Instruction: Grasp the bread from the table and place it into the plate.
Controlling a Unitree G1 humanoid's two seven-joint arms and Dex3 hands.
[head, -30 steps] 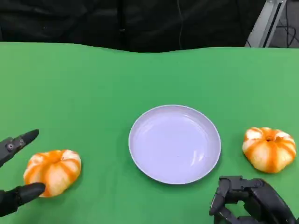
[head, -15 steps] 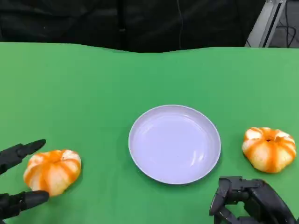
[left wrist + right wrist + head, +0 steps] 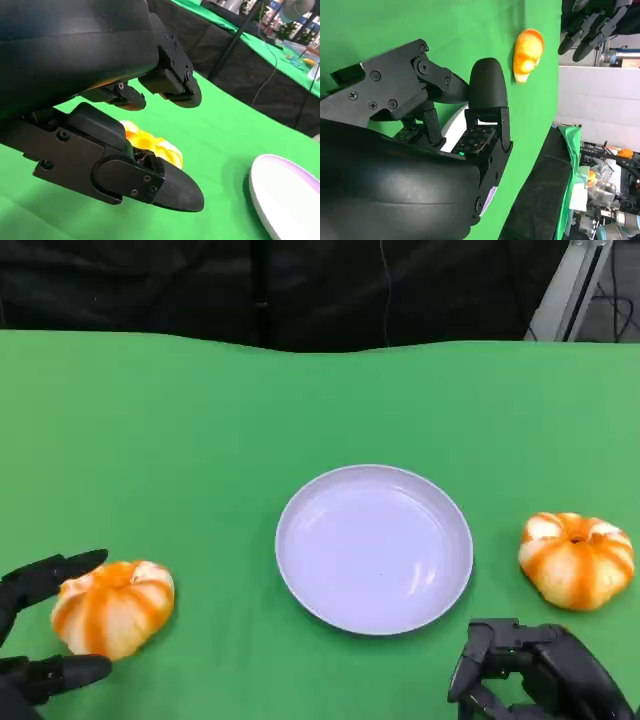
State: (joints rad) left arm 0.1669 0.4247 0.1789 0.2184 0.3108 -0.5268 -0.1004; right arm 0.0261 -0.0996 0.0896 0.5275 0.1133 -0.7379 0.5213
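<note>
Left hand [image 3: 40,625] spread apart; right hand [image 3: 535,670] curled in.

Both hands are matte black plastic. The left hand [image 3: 125,140] has a broad, smooth, rounded shell and blunt, rounded fingertips [image 3: 175,192], with small round screws set into flat link plates. The right hand [image 3: 435,145] shows cross-head screws on angular brackets and textured grid pads [image 3: 475,140] with a faint green glow.

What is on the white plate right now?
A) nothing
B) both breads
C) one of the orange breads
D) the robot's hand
A: the plate holds nothing; one bread lies on the cloth to its left between the left hand's fingers, the other bread to its right.
</note>
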